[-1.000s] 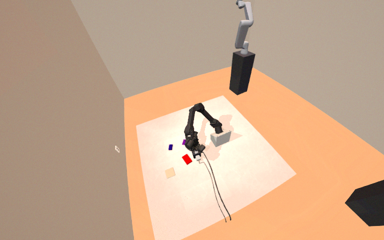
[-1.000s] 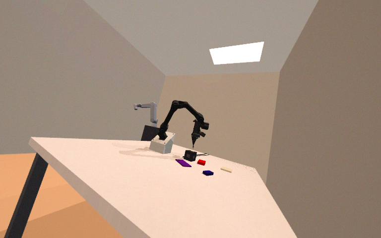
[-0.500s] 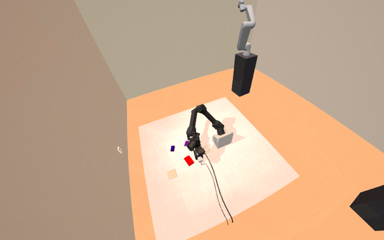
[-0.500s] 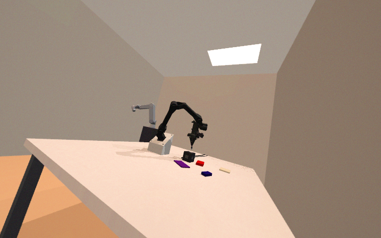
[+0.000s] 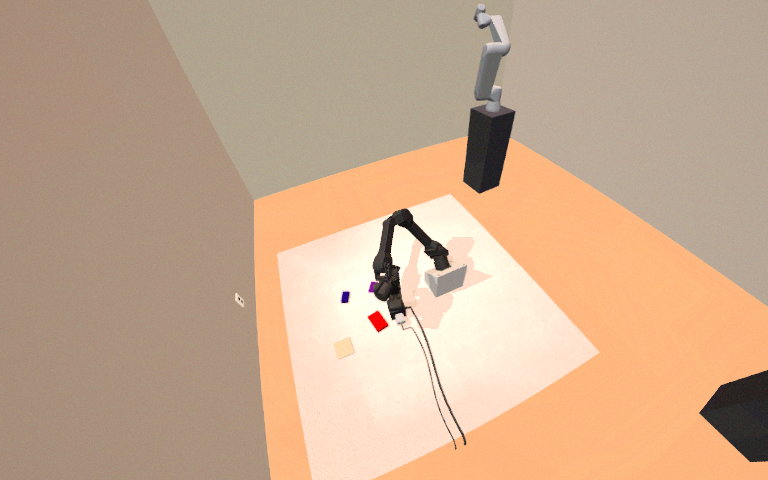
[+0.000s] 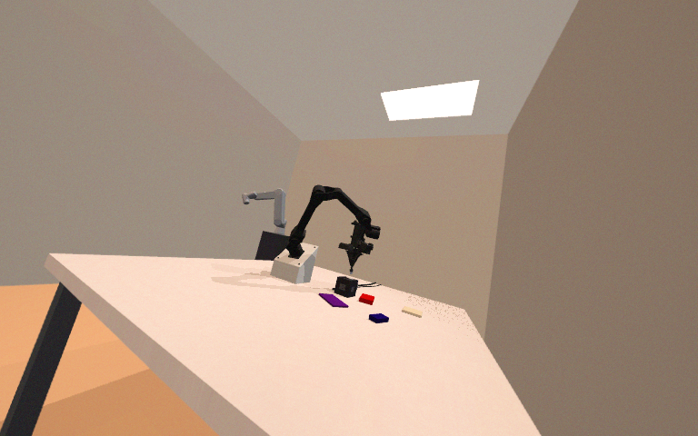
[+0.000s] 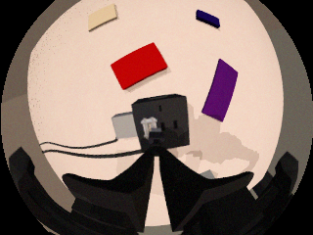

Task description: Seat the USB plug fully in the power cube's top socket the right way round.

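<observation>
The power cube (image 6: 346, 286) (image 7: 178, 110) is black and sits upright on the table, with slots in its top. My gripper (image 6: 351, 268) (image 7: 156, 151) points down and is shut on the small USB plug (image 7: 156, 136) just above the cube. The plug appears out of the socket, with a small gap between the fingertips and the cube top in the exterior view. A light grey and white patch (image 7: 149, 126) shows on the cube top beside the plug; the socket cannot be made out clearly. Which way round the plug is cannot be told.
A light grey block (image 5: 399, 319) (image 7: 125, 125) with a cord adjoins the cube. Two dark cords run across the table. Near the cube lie a red block (image 5: 377, 321) (image 6: 366, 298) (image 7: 139, 66), purple slab (image 6: 334, 300) (image 7: 220, 90), navy block (image 6: 378, 318) (image 7: 207, 19) and cream block (image 6: 412, 312) (image 7: 103, 18).
</observation>
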You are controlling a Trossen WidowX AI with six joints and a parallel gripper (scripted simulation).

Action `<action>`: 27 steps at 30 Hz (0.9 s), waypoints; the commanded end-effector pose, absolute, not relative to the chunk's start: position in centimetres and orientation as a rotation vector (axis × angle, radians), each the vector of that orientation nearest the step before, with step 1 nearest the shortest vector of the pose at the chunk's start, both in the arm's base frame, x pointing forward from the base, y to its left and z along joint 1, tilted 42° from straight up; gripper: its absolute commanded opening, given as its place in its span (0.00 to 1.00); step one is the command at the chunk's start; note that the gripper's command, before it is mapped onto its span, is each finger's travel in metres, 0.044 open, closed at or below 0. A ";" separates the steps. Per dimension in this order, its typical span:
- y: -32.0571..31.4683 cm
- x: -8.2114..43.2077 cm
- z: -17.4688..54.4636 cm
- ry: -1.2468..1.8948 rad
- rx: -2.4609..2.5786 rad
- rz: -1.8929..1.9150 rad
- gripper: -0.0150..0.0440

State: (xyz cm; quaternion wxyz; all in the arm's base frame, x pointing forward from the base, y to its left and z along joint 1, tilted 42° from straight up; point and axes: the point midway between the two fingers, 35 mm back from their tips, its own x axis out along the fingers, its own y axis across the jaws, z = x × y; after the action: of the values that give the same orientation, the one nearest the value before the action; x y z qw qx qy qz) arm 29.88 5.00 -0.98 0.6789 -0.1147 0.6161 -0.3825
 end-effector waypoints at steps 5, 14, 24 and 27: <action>5.0 29.9 -1.0 1.292 -0.111 -0.985 0.25; 5.0 29.9 -1.0 1.167 0.070 -1.129 0.25; 5.0 29.9 -1.0 1.014 0.271 -1.277 0.25; 5.0 29.9 -1.0 0.965 0.332 -1.319 0.25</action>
State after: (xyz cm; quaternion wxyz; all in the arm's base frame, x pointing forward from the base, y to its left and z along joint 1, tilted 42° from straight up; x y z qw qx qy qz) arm 29.88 5.00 -0.99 0.6767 0.1273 0.4457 -0.5721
